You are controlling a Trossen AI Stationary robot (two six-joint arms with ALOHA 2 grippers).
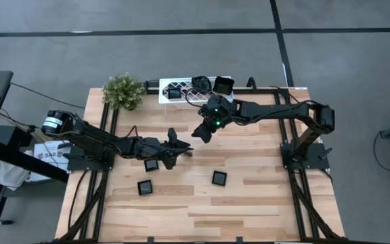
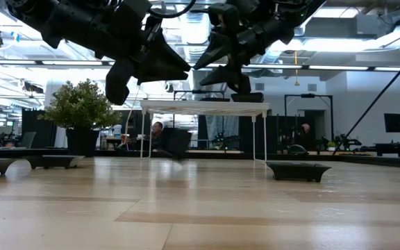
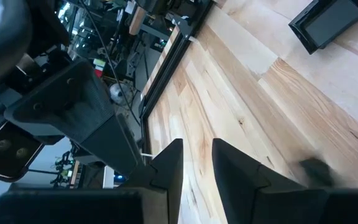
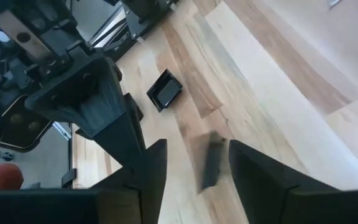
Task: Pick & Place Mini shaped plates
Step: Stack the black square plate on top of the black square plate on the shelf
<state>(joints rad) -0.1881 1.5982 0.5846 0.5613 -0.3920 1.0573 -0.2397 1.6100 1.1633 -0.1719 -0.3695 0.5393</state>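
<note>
Wooden tabletop (image 1: 263, 196) is strewn with mini shaped plates (image 1: 219, 178), while others are stacked on the white rack (image 1: 181, 93). A blurred plate (image 4: 211, 160) is seen below the parted right gripper (image 1: 202, 133). Nothing is held by the narrowly parted left gripper (image 1: 181, 148).

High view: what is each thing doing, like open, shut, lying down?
Right gripper: open, empty.
Left gripper: slightly open, empty.
Blurred mini plate: loose, tilted, beneath right gripper.
Three mini plates: lying flat on table.
Rack plates: resting on white rack.
</note>
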